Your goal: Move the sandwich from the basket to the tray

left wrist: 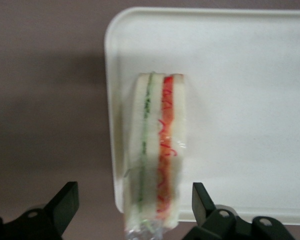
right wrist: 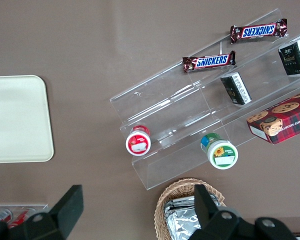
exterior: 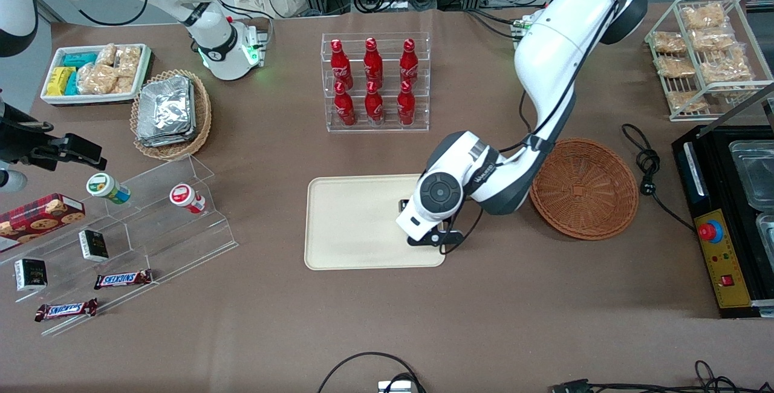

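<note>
The release looks to be the step in hand. From where I stand the working arm is bent low over the tray (exterior: 357,224), its gripper (exterior: 430,237) down at the tray's edge nearest the basket (exterior: 584,188). That basket sits just beside the tray, toward the working arm's end of the table, and I can see nothing left in it.

The wrist camera tells the rest. The sandwich (left wrist: 154,155) lies between the two black fingers (left wrist: 65,202), cut edge up, so the green and orange-red layers show as stripes. It rests on the tray's rim (left wrist: 112,150) near a rounded corner, part on the cream plastic and part hanging over the brown table (left wrist: 45,125). The fingers are spread wide, with clear gaps on both sides of the bread; they grip nothing.

So the carry seems finished and the drop made, though I judge the placement marginal, since the wedge straddles the rim and is not fully inside. The next move calls for a straight lift away without brushing the bread. If anyone wanted it tidier, a nudge toward twelve o'clock in the wrist view would seat it fully on the tray
</note>
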